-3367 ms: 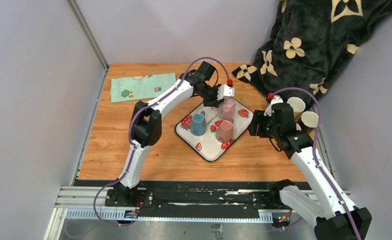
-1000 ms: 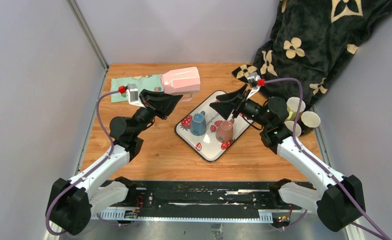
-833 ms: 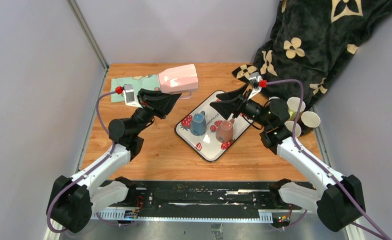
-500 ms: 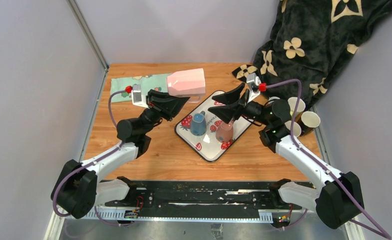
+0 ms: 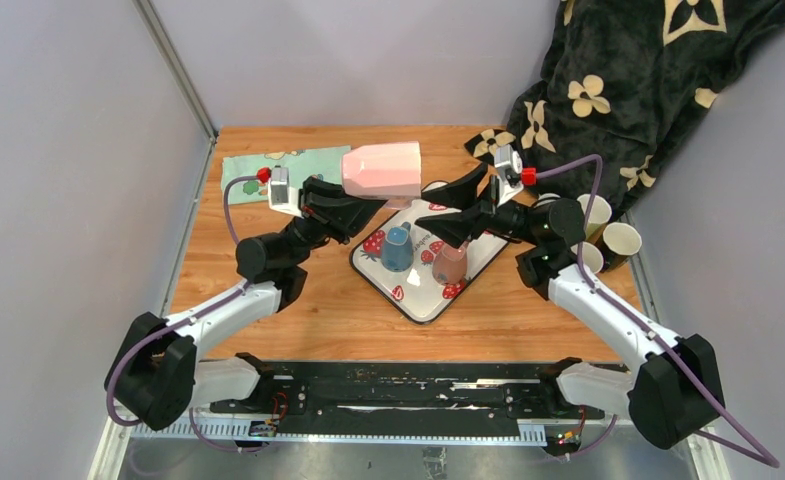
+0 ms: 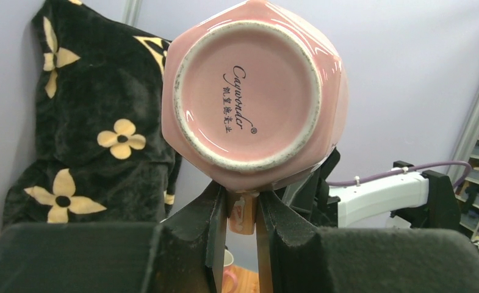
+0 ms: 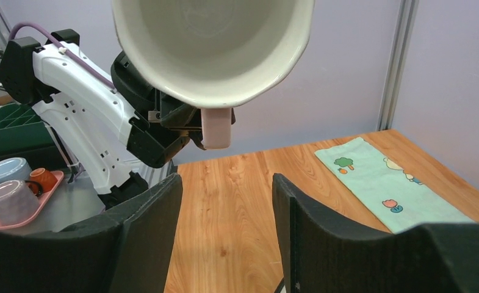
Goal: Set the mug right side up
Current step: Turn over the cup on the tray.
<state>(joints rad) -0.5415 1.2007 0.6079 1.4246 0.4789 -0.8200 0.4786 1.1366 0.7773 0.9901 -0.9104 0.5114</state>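
Observation:
The pink faceted mug [image 5: 380, 170] hangs in the air on its side above the tray's far edge. My left gripper [image 5: 373, 205] is shut on its handle from below. The left wrist view shows the mug's base [image 6: 252, 91] towards the camera, with my left gripper [image 6: 241, 195] clamped on the handle [image 6: 243, 213]. My right gripper [image 5: 446, 208] is open and empty, just right of the mug and facing its mouth. The right wrist view shows the mug's white inside [image 7: 212, 49] above my open right gripper [image 7: 226, 183].
A white strawberry tray [image 5: 428, 290] holds an upside-down blue cup [image 5: 397, 248] and a pink-brown cup [image 5: 451, 262]. A green cloth [image 5: 286, 168] lies at the far left. A black flowered blanket [image 5: 628, 80] and three paper cups [image 5: 608, 228] are at the right.
My left gripper lifted the pink mug off the tray, tipped it sideways and carried it leftward. My right gripper swung in towards the mug and opened.

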